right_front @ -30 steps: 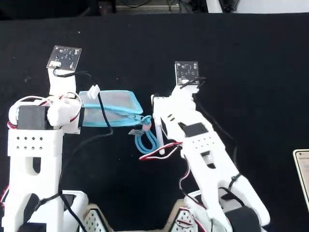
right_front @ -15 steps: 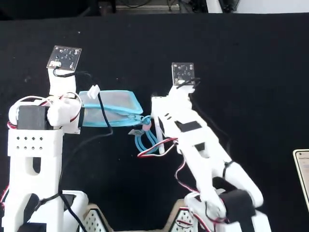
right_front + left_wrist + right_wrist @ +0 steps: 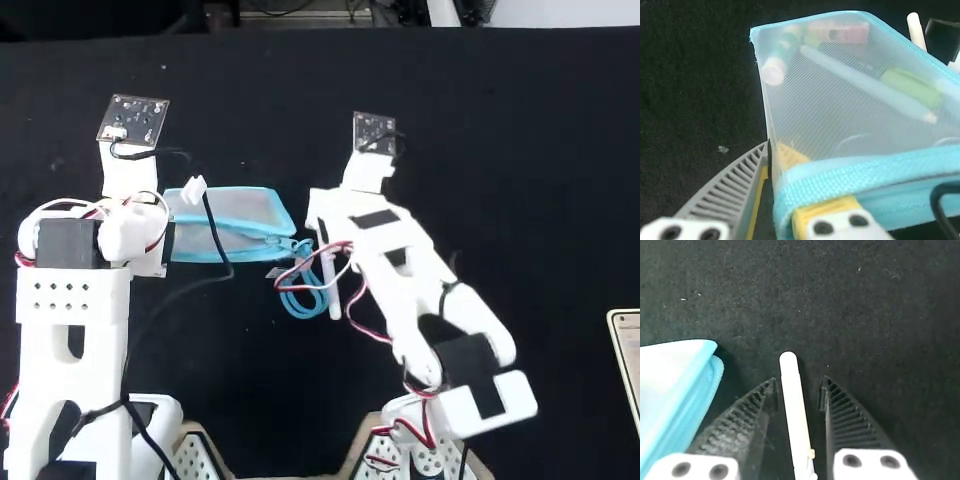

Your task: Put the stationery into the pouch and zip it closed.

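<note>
The light blue mesh pouch (image 3: 240, 222) lies on the black cloth between the arms. My left gripper (image 3: 771, 156) is shut on the pouch's (image 3: 850, 105) corner by the zip band. Through the mesh I see a pale blue pen (image 3: 865, 82), a green piece (image 3: 910, 85) and a pink-capped item (image 3: 774, 69). A white pen (image 3: 330, 285) lies just beside the pouch's zip end. My right gripper (image 3: 797, 386) is open and straddles this pen (image 3: 792, 405), a gap showing on each side. The pouch's edge (image 3: 675, 380) is close beside it.
A blue cord loop (image 3: 300, 295) lies by the pouch's zip end, next to the white pen. A pale flat object (image 3: 626, 350) sits at the table's right edge. The far and right parts of the black cloth (image 3: 520, 150) are bare.
The right arm has moved down, its gripper lowering around the white pen. The left arm and pouch have stayed still.
</note>
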Motion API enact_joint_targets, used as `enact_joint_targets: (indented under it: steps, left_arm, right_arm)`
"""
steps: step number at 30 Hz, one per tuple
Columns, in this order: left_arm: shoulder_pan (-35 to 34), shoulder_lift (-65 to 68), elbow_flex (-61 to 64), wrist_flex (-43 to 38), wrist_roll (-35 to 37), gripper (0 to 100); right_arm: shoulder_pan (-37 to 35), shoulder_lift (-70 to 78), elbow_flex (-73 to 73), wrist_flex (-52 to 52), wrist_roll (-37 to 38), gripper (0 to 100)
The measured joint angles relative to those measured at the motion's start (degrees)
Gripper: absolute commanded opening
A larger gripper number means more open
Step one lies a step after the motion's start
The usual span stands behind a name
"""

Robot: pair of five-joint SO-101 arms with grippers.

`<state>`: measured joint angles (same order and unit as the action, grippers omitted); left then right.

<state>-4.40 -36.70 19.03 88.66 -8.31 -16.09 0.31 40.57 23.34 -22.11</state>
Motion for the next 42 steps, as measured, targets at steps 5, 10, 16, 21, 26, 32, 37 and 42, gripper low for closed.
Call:
enact_joint_targets:
  steps: [5,10,16,21,26,32,37,42]
  left_arm:
    - [0.0,0.0,0.0,0.0,0.0,3]
    - [0.0,0.0,0.0,0.0,0.0,3]
    - [0.0,0.0,0.0,0.0,0.0,3]
    - [0.0,0.0,0.0,0.0,0.0,3]
    - [0.0,0.0,0.0,0.0,0.0,3]
    - [0.0,0.0,0.0,0.0,0.0,3]
    - [0.0,0.0,0.0,0.0,0.0,3]
    - [0.0,0.0,0.0,0.0,0.0,3]
  right_arm:
    - [0.0,3.8,-2.5,0.2,-0.1,13.1]
    - [-0.9,7.5,-4.9,0.2,5.1,13.1]
    - [-1.9,8.8,-7.8,3.4,7.4,13.1]
    - [-2.2,9.1,-8.1,4.2,7.5,13.2]
    - [-2.0,12.8,-12.7,8.1,7.5,13.2]
    - [-2.0,20.3,-24.4,19.0,7.7,12.8]
    - [-2.0,25.5,-33.4,27.5,7.9,6.7]
    - [0.9,26.5,-36.3,32.4,8.1,0.9]
